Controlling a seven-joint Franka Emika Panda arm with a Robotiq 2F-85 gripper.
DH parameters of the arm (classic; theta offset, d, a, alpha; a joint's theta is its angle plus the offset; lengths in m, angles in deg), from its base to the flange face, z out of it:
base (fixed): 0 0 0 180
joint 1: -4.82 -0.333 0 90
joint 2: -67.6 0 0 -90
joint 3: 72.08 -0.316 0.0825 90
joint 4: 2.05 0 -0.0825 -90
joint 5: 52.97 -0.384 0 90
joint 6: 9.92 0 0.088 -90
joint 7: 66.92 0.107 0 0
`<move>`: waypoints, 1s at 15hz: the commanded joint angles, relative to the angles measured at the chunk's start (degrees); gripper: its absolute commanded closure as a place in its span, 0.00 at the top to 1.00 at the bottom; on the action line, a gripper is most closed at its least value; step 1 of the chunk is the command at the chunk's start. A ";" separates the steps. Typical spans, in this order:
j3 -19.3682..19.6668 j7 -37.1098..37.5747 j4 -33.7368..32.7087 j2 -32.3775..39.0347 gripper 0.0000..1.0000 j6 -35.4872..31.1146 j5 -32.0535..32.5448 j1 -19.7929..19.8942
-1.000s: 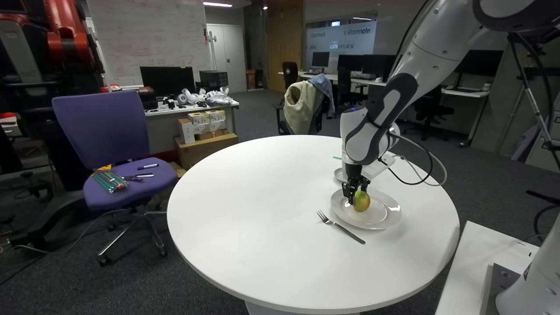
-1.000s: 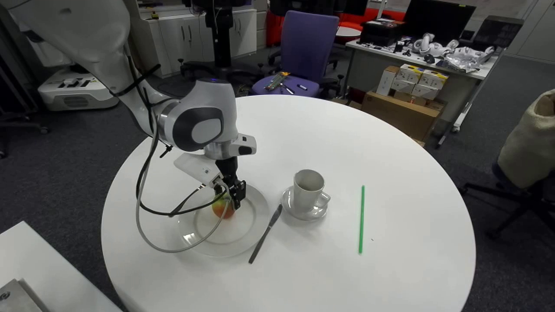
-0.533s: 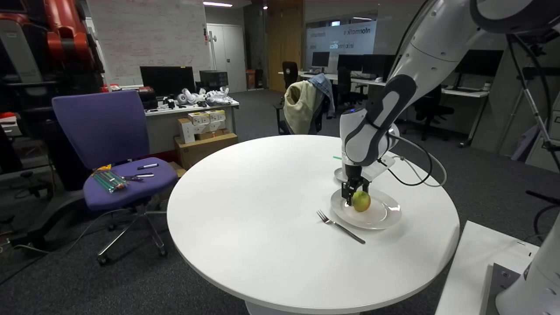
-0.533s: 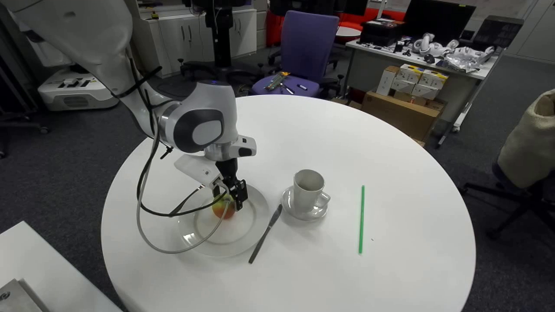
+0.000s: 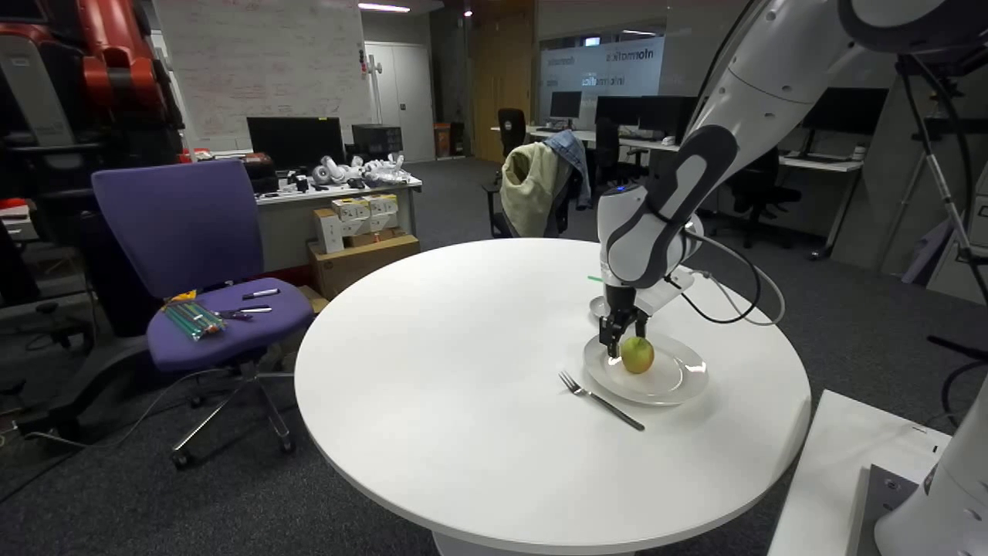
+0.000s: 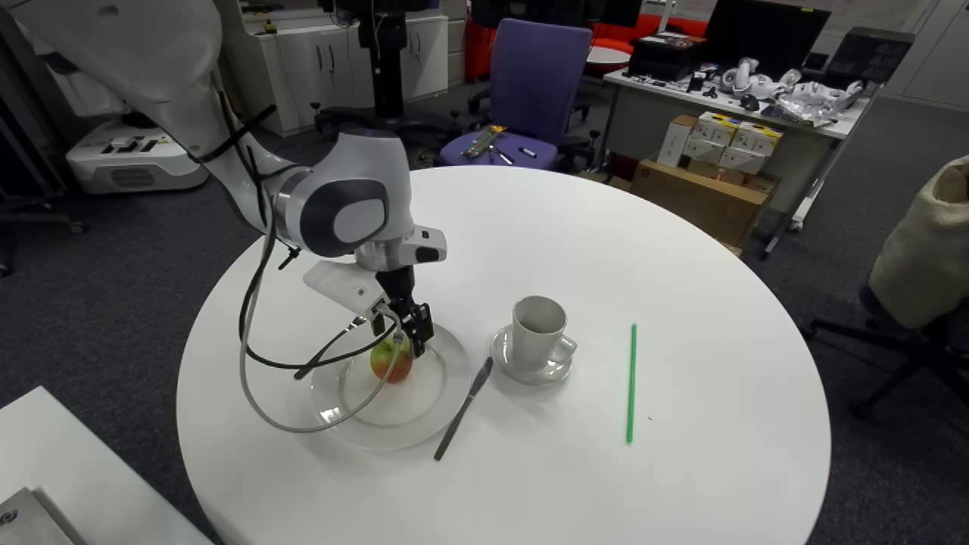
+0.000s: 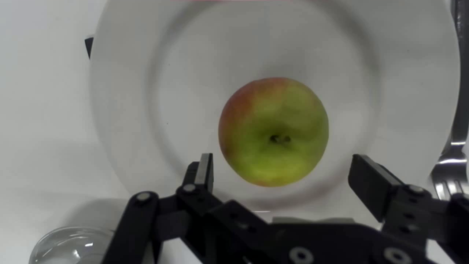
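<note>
A green and red apple rests on a white plate, seen from above in the wrist view. My gripper stands open, its dark fingers wide apart with bare plate showing between each of them and the fruit. In an exterior view the gripper is just above and behind the apple. A hanging cable crosses in front of the apple in an exterior view, where the gripper also hides its top in part.
A fork and a knife lie on either side of the plate. Beyond the knife a white cup stands on a saucer, with a green straw-like stick farther along the round white table.
The fingers have spread wider, and the gripper has lifted a little over the last half second. The apple has stayed on the plate.
</note>
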 commanded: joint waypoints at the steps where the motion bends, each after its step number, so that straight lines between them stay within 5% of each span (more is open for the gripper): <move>1: 0.71 0.79 3.55 -6.51 1.00 0.80 2.23 -1.54; 10: -1.55 0.70 10.11 -16.79 1.00 -0.15 3.30 -2.71; 15: -1.75 0.22 7.00 -12.56 1.00 0.18 2.57 -2.05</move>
